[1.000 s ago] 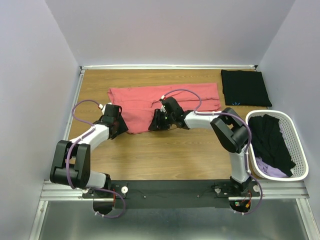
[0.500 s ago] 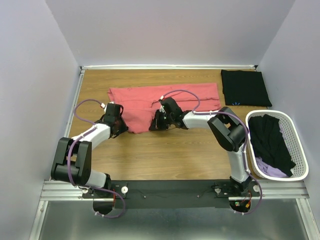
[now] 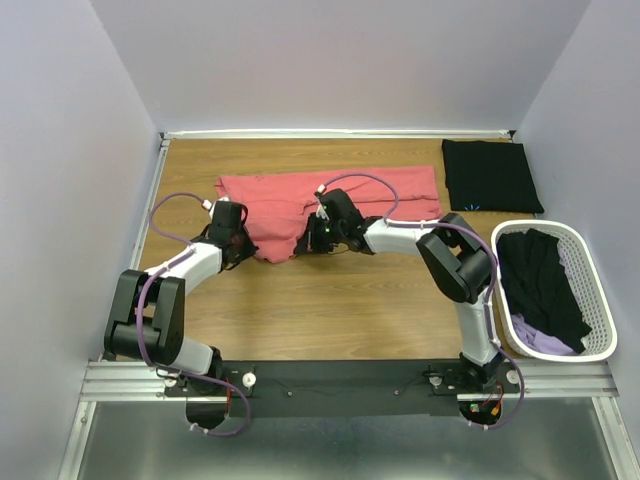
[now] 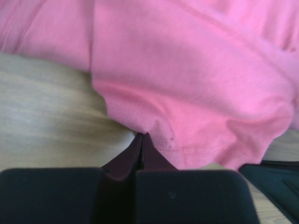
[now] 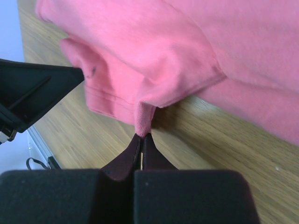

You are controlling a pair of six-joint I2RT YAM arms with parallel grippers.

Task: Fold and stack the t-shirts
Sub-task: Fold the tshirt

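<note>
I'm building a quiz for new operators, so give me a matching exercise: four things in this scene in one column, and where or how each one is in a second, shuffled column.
1. coral-pink t-shirt
2. folded black t-shirt
3. white basket
4. lilac t-shirt

A. lying flat at the far right corner of the table
B. inside the basket, partly under black cloth
C. near edge pinched by the left gripper and the right gripper
D. standing at the table's right edge

Pairs: 1-C, 2-A, 3-D, 4-B
</note>
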